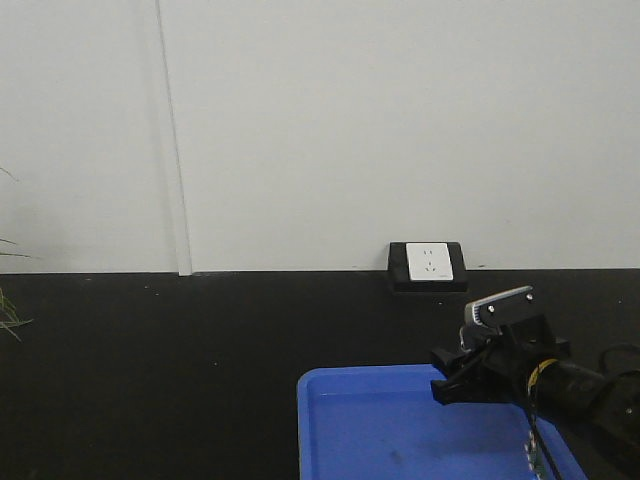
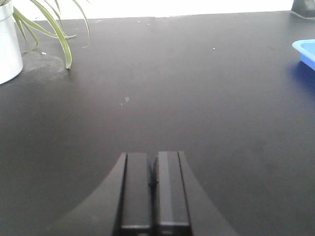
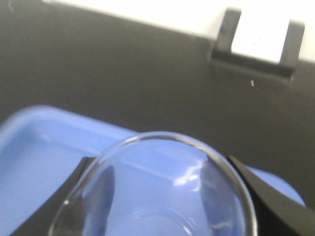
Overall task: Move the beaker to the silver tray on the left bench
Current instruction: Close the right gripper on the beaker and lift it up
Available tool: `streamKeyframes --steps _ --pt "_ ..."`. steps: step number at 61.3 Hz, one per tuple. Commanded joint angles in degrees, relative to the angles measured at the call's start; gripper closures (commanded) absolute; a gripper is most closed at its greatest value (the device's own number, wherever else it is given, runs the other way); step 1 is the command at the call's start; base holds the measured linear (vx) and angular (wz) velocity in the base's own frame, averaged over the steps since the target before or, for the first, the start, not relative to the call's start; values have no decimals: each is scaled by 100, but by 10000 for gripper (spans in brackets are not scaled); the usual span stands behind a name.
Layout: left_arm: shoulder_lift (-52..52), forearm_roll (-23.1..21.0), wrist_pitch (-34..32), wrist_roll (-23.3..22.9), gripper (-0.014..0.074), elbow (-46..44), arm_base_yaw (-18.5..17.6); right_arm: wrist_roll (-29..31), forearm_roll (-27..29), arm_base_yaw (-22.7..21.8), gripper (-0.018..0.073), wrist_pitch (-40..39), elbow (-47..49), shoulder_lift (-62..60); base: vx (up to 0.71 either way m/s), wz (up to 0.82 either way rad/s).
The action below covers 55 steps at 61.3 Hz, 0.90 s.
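In the right wrist view the clear glass beaker (image 3: 162, 196) fills the lower frame, its round rim facing the camera. My right gripper (image 3: 160, 169) is shut on it, one dark finger against each side of the glass. The beaker hangs over the blue tray (image 3: 34, 162). In the front view my right gripper (image 1: 452, 378) hovers above that tray's far right part, and the beaker itself is hard to make out there. My left gripper (image 2: 153, 160) is shut and empty, low over the black bench top (image 2: 206, 98). The silver tray is out of view.
The blue plastic tray (image 1: 380, 430) sits at the front right, its corner also showing (image 2: 307, 49). A black-and-white socket box (image 1: 428, 266) stands against the white wall. A white pot (image 2: 7, 44) with long green leaves stands at the left.
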State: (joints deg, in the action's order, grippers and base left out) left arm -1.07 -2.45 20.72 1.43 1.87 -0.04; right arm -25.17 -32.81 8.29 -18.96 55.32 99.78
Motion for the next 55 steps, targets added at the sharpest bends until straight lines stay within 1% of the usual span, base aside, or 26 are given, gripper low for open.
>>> streamKeyframes --steps 1,14,23,55 --pt "-45 -47 -452 -3 595 112 -23 -245 -7 247 573 -82 139 -730 0 0" --pt "-45 -47 -452 -3 595 112 -23 -305 4 1110 573 639 139 -1669 0 0" --pt "-45 -47 -452 -3 595 112 -23 -305 4 1490 573 922 139 -2072 0 0" --pt "-45 -47 -452 -3 595 112 -23 -305 4 1531 573 938 139 -2158 0 0"
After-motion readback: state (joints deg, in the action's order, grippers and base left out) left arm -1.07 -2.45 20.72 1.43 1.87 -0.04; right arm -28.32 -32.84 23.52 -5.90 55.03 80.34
